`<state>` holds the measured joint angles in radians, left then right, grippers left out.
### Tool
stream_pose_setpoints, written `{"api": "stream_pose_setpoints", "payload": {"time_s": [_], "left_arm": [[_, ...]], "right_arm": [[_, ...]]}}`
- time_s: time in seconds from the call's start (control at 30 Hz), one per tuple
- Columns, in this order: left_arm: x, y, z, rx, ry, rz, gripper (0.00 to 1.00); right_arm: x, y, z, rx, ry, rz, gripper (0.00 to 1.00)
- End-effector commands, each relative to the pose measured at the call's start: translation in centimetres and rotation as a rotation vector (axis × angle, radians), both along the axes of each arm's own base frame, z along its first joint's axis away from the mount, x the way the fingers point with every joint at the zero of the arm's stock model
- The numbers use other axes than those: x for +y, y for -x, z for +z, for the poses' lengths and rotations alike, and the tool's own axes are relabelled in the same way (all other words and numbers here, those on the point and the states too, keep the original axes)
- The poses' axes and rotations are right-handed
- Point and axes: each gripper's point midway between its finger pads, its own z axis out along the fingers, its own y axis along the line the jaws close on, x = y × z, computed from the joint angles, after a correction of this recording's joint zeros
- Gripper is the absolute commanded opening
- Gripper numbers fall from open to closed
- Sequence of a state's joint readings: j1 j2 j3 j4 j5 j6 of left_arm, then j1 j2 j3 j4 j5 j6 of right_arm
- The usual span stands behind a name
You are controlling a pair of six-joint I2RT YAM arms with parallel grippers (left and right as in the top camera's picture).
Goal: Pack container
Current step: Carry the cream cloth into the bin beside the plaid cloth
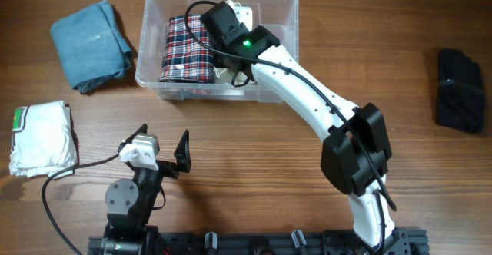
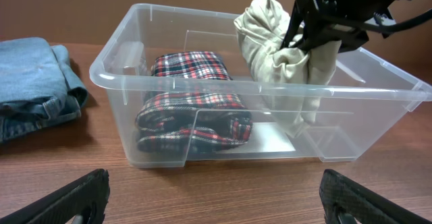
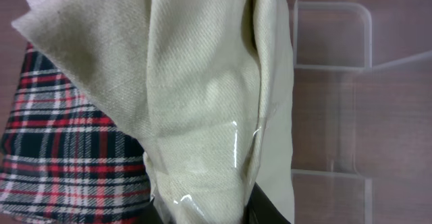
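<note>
The clear container (image 1: 284, 1) stands at the back middle of the table; it also shows in the left wrist view (image 2: 121, 48) and the right wrist view (image 3: 334, 35). A folded red plaid cloth (image 1: 188, 48) lies in its left half (image 2: 192, 102) (image 3: 61, 150). My right gripper (image 1: 231, 28) reaches into the container and is shut on a beige cloth (image 2: 283, 55) (image 3: 196, 102), which hangs down inside the right half. My left gripper (image 1: 157, 151) is open and empty (image 2: 216, 200) near the front of the table, facing the container.
Folded blue denim (image 1: 91, 41) (image 2: 34, 82) lies left of the container. A folded white garment (image 1: 42, 136) lies at the left edge. A folded black garment (image 1: 459, 88) lies at the far right. A black rail runs along the front edge.
</note>
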<state>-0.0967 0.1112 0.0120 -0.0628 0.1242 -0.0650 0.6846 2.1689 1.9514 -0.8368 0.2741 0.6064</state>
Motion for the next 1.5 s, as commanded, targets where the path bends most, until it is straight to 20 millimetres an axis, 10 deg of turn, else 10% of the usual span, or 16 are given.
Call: {"api": "stream_pose_setpoints", "payload": {"time_s": [0.0, 0.63, 0.87, 1.2, 1.37, 1.47], "left_arm": [[-0.1, 0.0, -0.3, 0.005, 0.001, -0.002, 1.00], [-0.1, 0.0, -0.3, 0.005, 0.001, -0.002, 1.00], [-0.1, 0.0, -0.3, 0.005, 0.001, -0.002, 1.00], [-0.1, 0.0, -0.3, 0.005, 0.001, -0.002, 1.00], [-0.1, 0.0, -0.3, 0.005, 0.001, -0.002, 1.00], [-0.1, 0.0, -0.3, 0.005, 0.001, -0.002, 1.00]], "right_arm": [[-1.7, -1.2, 0.9, -0.071, 0.061, -0.090, 0.22], [-2.4, -1.5, -2.7, -0.038, 0.152, -0.098, 0.24], [-0.3, -1.8, -2.8, -0.030, 0.051, -0.058, 0.51], [2.3, -2.4, -2.0, -0.052, -0.045, 0.036, 0.59], [3.1, -3.5, 1.8, -0.143, -0.095, 0.088, 0.59], [6.7, -3.1, 3.0, -0.154, -0.216, 0.262, 0.24]]}}
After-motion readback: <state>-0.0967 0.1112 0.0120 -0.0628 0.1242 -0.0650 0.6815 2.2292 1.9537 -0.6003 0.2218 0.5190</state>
